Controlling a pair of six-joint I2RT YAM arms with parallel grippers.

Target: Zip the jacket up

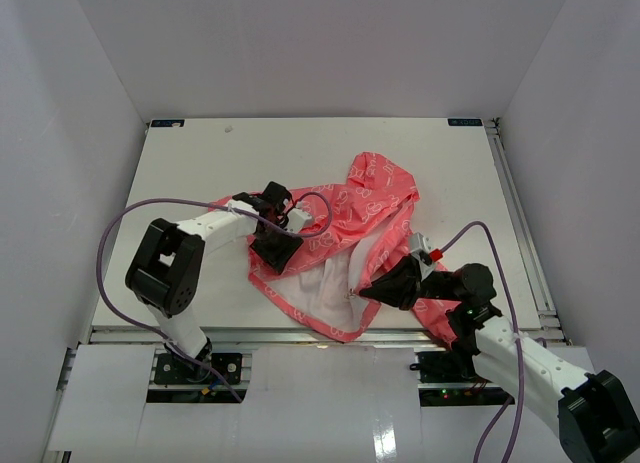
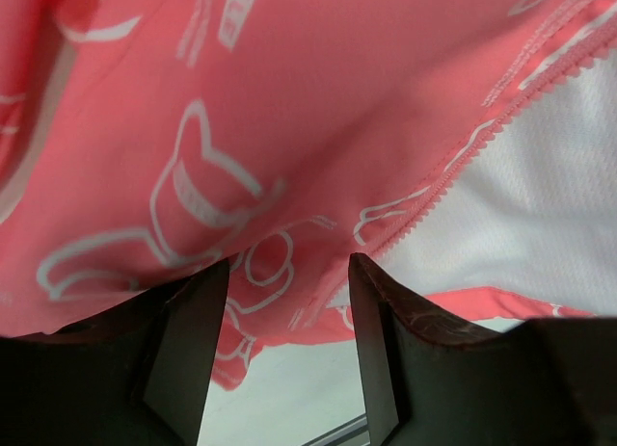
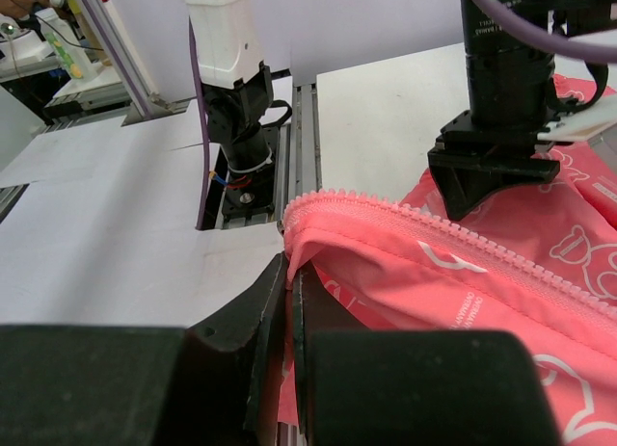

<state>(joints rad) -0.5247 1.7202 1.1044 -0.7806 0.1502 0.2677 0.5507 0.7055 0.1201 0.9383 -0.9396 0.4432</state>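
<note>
The coral-pink jacket with white prints lies crumpled on the table, its front open and the white lining showing. My left gripper is open and hovers over the jacket's left front panel; in the left wrist view the fingers straddle pink fabric beside a row of zipper teeth. My right gripper is shut on the jacket's right front edge near the hem. In the right wrist view its closed fingers pinch the fabric just below the zipper teeth.
The white table is enclosed by white walls. A metal rail runs along its near edge. Purple cables loop from both arms. The left arm's base shows in the right wrist view.
</note>
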